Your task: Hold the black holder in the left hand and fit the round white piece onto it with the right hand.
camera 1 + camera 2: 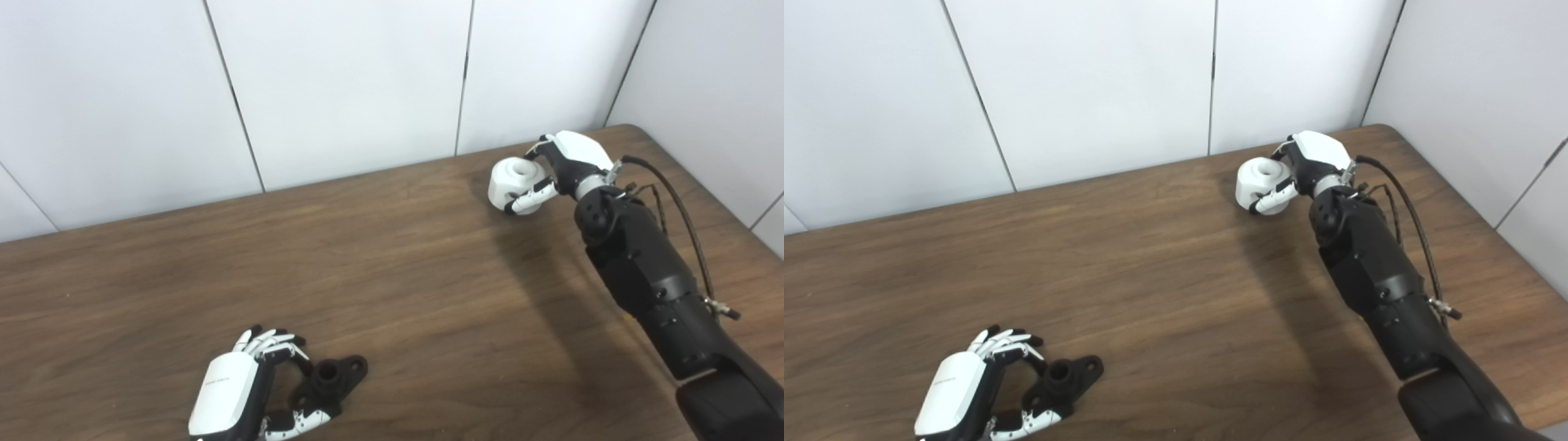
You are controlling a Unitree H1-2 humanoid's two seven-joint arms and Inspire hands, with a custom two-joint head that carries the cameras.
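Observation:
The black holder [329,378] lies on the wooden table [392,288] near the front left edge, a short tube with flat lugs. My left hand [245,386] curls around it, fingers behind and thumb in front, touching it while it rests on the table. At the far right of the table, the round white piece [513,181], a squat cylinder with a hole on top, sits between the fingers and thumb of my right hand [560,165]. Whether that piece is lifted off the table I cannot tell.
White wall panels [343,86] run behind the table and along its right side. The black right forearm [649,275], with a loose cable [680,208], crosses the right part of the table.

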